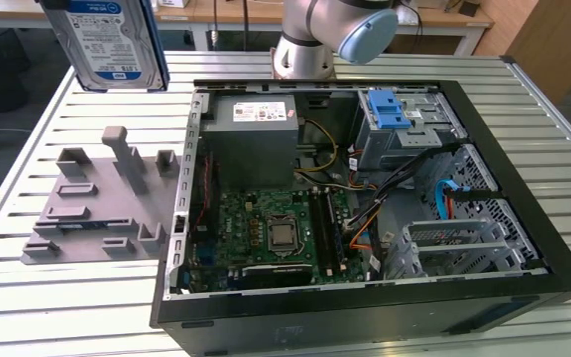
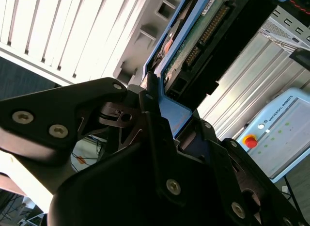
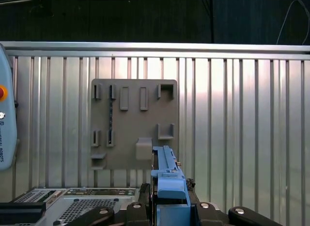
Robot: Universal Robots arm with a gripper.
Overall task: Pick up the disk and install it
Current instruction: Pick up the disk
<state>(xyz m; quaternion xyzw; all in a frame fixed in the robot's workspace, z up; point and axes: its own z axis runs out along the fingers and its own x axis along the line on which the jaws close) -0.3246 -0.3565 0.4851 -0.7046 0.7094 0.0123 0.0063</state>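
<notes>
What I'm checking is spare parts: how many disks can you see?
1. The disk hangs above the table at the exterior view's upper left, the gripper jaws shut on its blue frame. The drive cage might hide another.

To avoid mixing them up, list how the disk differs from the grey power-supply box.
The disk is held upright in the air, clamped by the gripper; the power-supply box sits inside the computer case. The disk is thin and blue-framed; the power-supply box is bulkier and plain grey. Both carry a printed label.
</notes>
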